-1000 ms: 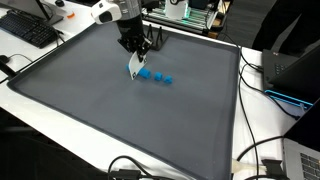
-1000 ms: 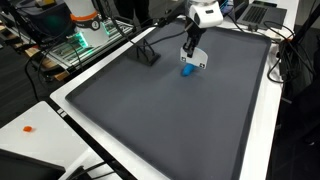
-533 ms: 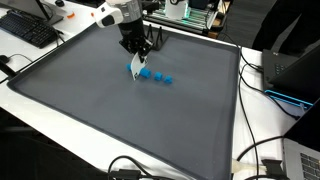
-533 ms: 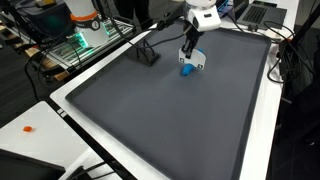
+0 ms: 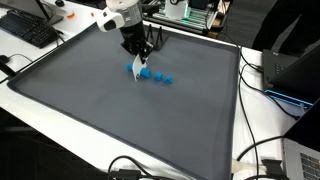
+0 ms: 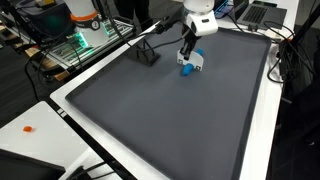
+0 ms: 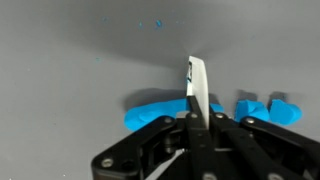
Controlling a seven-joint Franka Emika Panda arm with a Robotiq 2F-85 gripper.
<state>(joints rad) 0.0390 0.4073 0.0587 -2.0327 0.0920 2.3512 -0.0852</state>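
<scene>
My gripper (image 5: 138,58) (image 6: 190,50) hangs over the far part of a grey mat (image 5: 120,120), shut on a thin white blade (image 7: 197,85) that points down at the mat. The blade's tip (image 5: 137,70) (image 6: 197,62) sits at a blue lump (image 7: 155,110), the end one of a short row. Two or three smaller blue pieces (image 5: 160,77) (image 7: 268,108) lie apart, just beside it. In the wrist view the black fingers (image 7: 165,135) press together on the blade, which stands upright across the blue lump. Whether the blade touches the mat is hidden.
A black stand (image 6: 148,55) sits on the mat's far edge. A white table border surrounds the mat, with cables (image 5: 255,160), a keyboard (image 5: 28,30) and a laptop (image 5: 290,70) on it. Shelving with electronics (image 6: 70,40) stands beyond the edge.
The gripper with the blade has shifted slightly along the blue row, so more of the blue lump shows beside the blade. The blue pieces stay where they were.
</scene>
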